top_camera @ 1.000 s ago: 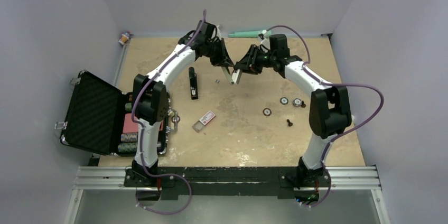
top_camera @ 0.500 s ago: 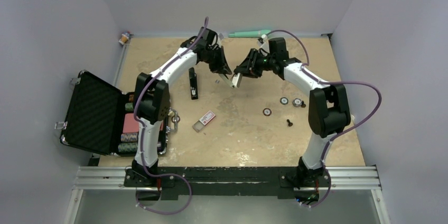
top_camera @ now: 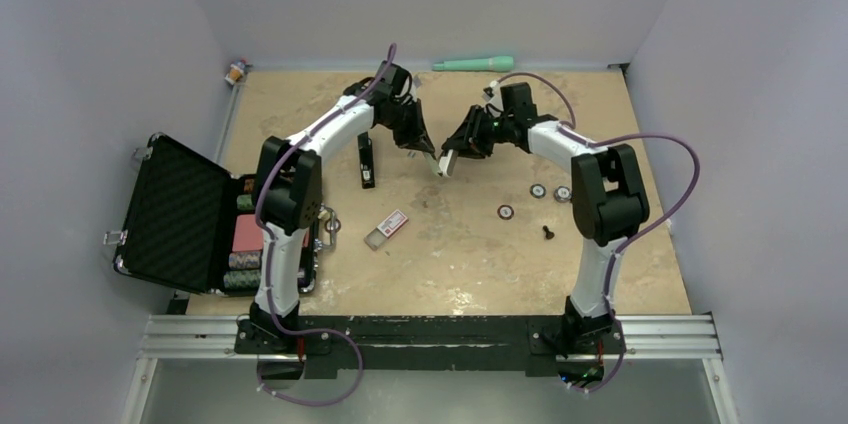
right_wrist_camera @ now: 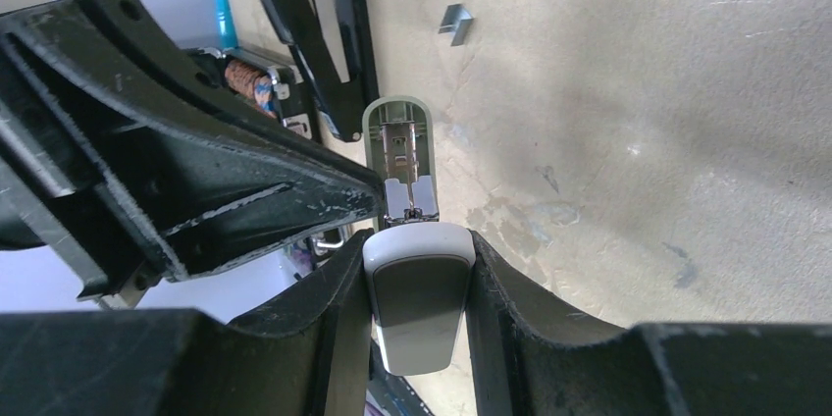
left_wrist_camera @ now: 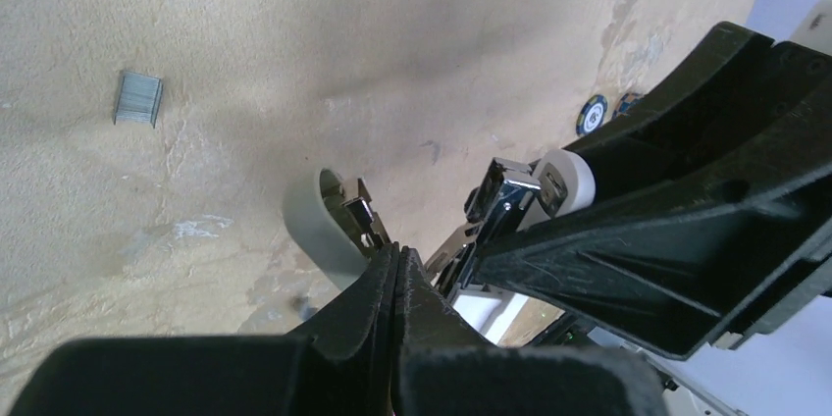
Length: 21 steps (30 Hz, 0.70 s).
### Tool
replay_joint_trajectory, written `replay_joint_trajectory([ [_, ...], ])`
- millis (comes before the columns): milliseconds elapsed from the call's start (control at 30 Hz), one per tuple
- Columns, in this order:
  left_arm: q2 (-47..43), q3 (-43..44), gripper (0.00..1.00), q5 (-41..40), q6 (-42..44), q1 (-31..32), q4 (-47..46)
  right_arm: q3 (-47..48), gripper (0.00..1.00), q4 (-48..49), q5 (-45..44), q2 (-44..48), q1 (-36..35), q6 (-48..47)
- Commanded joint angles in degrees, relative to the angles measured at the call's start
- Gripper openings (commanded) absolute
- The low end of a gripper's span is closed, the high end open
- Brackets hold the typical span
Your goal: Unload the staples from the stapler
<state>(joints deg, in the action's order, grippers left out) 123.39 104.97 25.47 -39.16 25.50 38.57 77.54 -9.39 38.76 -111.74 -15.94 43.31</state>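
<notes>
Staples [left_wrist_camera: 137, 99] on table [top_camera: 470, 254]; right end effector [right_wrist_camera: 419, 244] clamps pale green piece [right_wrist_camera: 407, 156]; left end effector [left_wrist_camera: 395, 274] closed beside it.

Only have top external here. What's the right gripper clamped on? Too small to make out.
Observer: The right wrist view shows the right gripper closed on a pale green piece, with a metal channel exposed at its far end.
Operator: Left gripper?
Observer: The left gripper is shut, fingertips pressed together right beside that metal. I can't tell if it pinches anything.
Operator: Staples out?
Observer: A short grey strip of staples lies loose on the table, apart from both grippers.
</notes>
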Motion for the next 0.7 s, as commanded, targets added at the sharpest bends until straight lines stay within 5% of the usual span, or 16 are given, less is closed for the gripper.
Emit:
replay_joint_trajectory([
  [0, 0.44, -0.68, 0.00, 0.61, 1.89, -0.36, -0.51, 1.89, 0.00, 3.06, 0.96, 0.25, 0.42, 0.61],
  [667, -6.76, -1.49, 0.00, -5.63, 5.47, -0.45, 3.54, 0.68, 0.00, 2.73, 0.04, 0.24, 0.47, -0.80],
])
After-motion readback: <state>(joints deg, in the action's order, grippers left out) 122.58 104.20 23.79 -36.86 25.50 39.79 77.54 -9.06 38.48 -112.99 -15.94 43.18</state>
